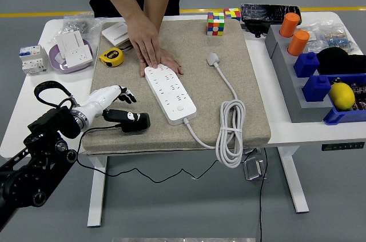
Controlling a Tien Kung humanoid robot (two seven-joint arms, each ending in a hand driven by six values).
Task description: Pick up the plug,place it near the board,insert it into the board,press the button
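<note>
The black plug [130, 120] lies on the beige mat [251, 90] near its front left corner, its thin black cable hanging off the table edge. My left hand [113, 100] hovers just above and left of the plug, fingers spread, holding nothing. Right of the plug lies the white power board [170, 93], set diagonally, with its round button [180, 106] near the front end. A person's hands [150, 50] press on the board's far end. My right arm is out of view.
The board's own white plug [213, 59] and coiled cable [230, 135] lie on the mat's right part. A yellow tape measure [111, 56], sockets in a dish [71, 52], puzzle cubes [216, 23] and blue bins [320, 82] with a lemon surround the mat.
</note>
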